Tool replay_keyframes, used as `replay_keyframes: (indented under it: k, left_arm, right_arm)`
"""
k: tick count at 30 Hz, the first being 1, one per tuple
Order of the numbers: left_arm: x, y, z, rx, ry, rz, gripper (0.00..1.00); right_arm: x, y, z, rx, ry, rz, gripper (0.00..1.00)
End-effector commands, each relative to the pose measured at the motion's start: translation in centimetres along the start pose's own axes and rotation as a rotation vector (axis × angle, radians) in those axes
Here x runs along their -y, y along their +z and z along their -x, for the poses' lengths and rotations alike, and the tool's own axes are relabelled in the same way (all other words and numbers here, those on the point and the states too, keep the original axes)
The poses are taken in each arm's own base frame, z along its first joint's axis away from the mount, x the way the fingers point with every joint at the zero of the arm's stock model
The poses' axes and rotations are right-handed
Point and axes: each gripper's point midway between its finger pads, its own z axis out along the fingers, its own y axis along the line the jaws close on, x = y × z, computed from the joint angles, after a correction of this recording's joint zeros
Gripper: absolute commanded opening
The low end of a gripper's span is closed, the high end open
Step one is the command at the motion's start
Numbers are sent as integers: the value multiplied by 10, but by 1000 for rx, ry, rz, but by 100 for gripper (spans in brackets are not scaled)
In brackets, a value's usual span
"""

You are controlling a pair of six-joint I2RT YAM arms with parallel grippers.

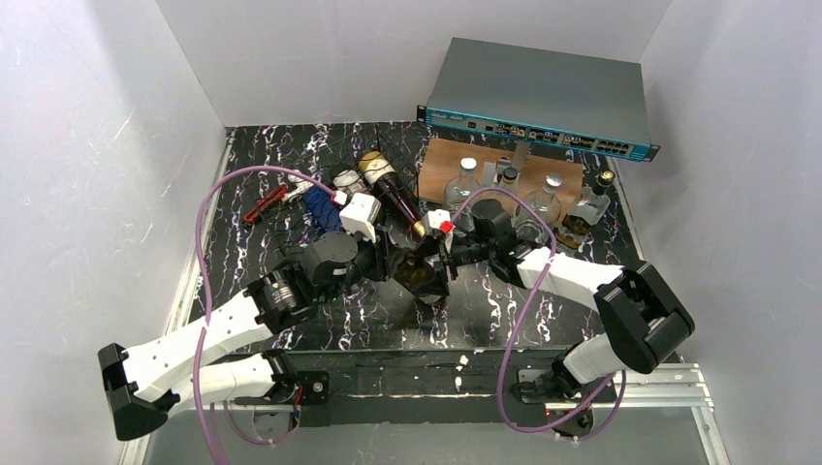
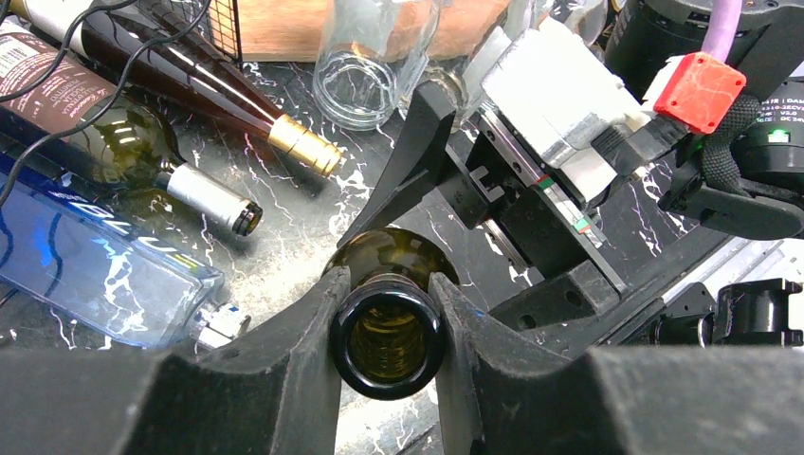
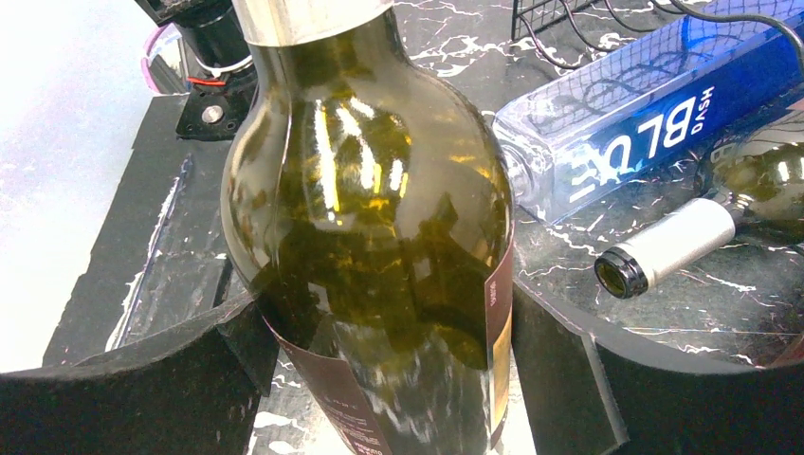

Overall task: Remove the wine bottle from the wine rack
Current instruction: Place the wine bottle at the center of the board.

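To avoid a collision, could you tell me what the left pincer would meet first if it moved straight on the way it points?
Probably the right pincer: its black finger stands just beyond the green bottle that the left pincer grips by the mouth, though depth is hard to judge.

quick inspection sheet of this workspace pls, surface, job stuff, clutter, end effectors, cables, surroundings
surface: black marbled table, crowded at the back
job's things: olive wine bottle held apart from the black wire wine rack
clutter: blue clear bottle, gold-capped red wine bottle, white-capped green bottle, glass bottles on a wooden board, red-handled tool
end effectors: left end effector shut on the bottle's neck; right end effector clamps its body
cables: purple cables loop off both arms
surroundings: white walls, network switch at the back
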Motion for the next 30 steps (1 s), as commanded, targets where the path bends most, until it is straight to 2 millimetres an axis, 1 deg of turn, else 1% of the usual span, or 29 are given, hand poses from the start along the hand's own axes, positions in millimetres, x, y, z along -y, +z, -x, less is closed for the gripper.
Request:
replay_keyframes:
  k: [1, 3, 4, 9, 10, 11, 13, 17, 19, 20, 21, 23, 26, 30]
  left_arm:
    - [4, -6, 17, 43, 5, -18, 0]
    - [6, -8, 20, 45, 11, -28, 0]
    - [7, -9, 20, 42, 14, -32, 0]
    - [10, -13, 19, 17, 26, -52, 0]
    - [11, -15, 19, 11, 27, -60, 0]
    - [11, -18, 19, 5, 32, -62, 0]
    - [8, -28, 20, -1, 41, -65, 0]
    - [4, -47, 19, -12, 60, -89, 0]
    - [-9, -66, 22, -29, 95, -53, 0]
    - [-19, -75, 24, -50, 131, -15, 0]
    - [-22, -79, 29, -42, 140, -1, 0]
    - [-33, -88, 31, -57, 174, 45, 0]
    - [-46, -100, 40, -49, 210, 102, 0]
    - [-65, -114, 47, -61, 264, 189, 0]
  right_arm:
    - [-5, -3, 32, 84, -109, 33, 80]
    - [-6, -4, 32, 85, -108, 27, 96]
    - [-6, -4, 32, 84, -106, 25, 98]
    - [-10, -6, 35, 71, -98, 58, 98]
    - [-12, -9, 37, 71, -109, 73, 99]
    - [-15, -12, 35, 63, -125, 104, 98]
    - [-19, -19, 36, 55, -152, 134, 98]
    - [-16, -33, 41, 45, -183, 133, 98]
    - [-15, -41, 45, 42, -205, 121, 98]
    - [-14, -42, 45, 43, -206, 117, 98]
    - [-14, -43, 45, 44, -206, 119, 98]
    - [-14, -43, 46, 45, -208, 119, 98]
    - [-14, -44, 45, 44, -208, 117, 98]
    - [-13, -44, 44, 42, -209, 116, 98]
